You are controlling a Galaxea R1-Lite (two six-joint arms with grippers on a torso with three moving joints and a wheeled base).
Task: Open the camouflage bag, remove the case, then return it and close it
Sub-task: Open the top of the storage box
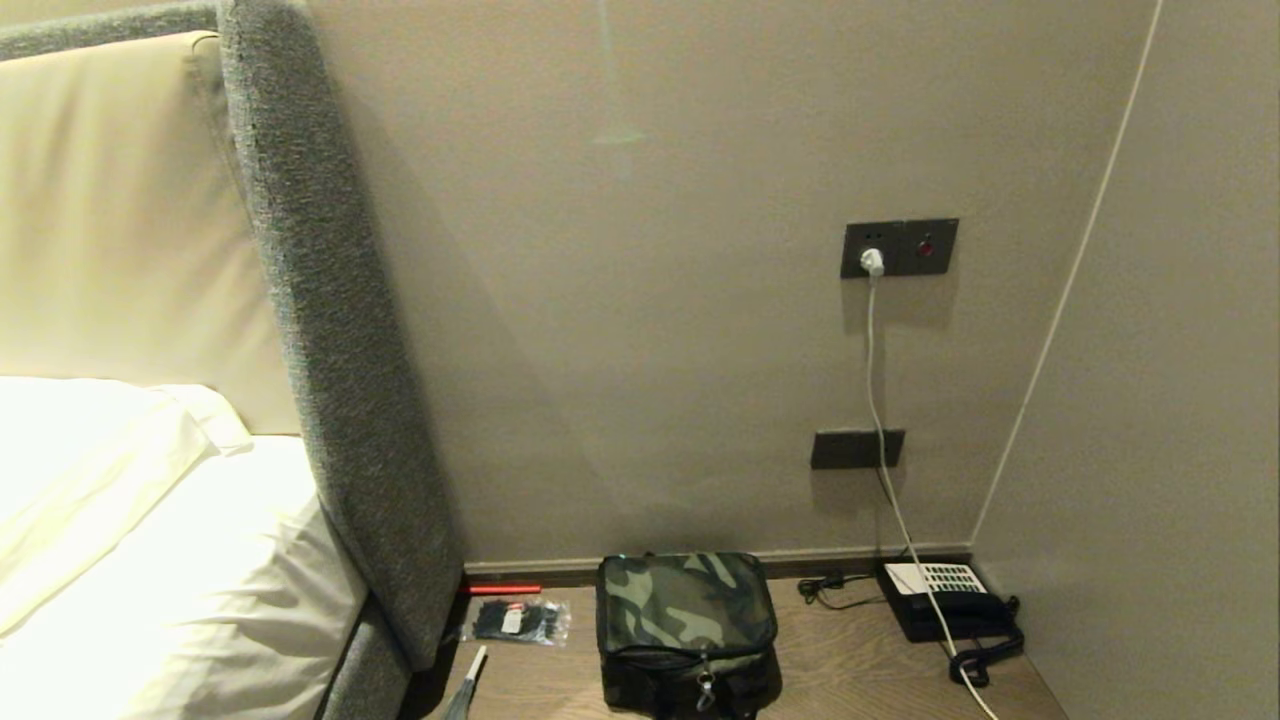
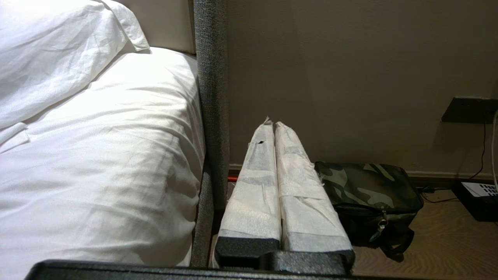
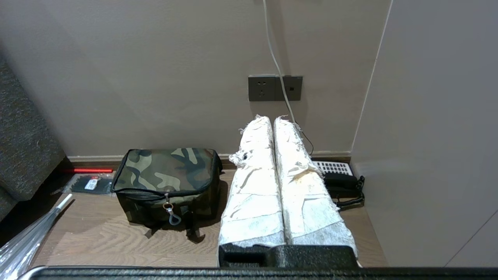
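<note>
On the wooden shelf (image 1: 860, 670) by the wall stands the bag (image 1: 686, 612), zipped. Both grippers, left (image 2: 274, 123) and right (image 3: 270, 118), are closed and empty, well apart from it. The phone cord (image 1: 985, 650) nearby could catch an arm.

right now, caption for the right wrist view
Shut right pincer hovering beside the zipped camouflage bag on a wooden nightstand.

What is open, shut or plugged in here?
Camouflage bag: zipped shut, upright on the table.
Left gripper: shut, empty, off the bag.
Right gripper: shut, empty, off the bag.
White plug: pushed into the wall socket.
Telephone: handset on its cradle.
</note>
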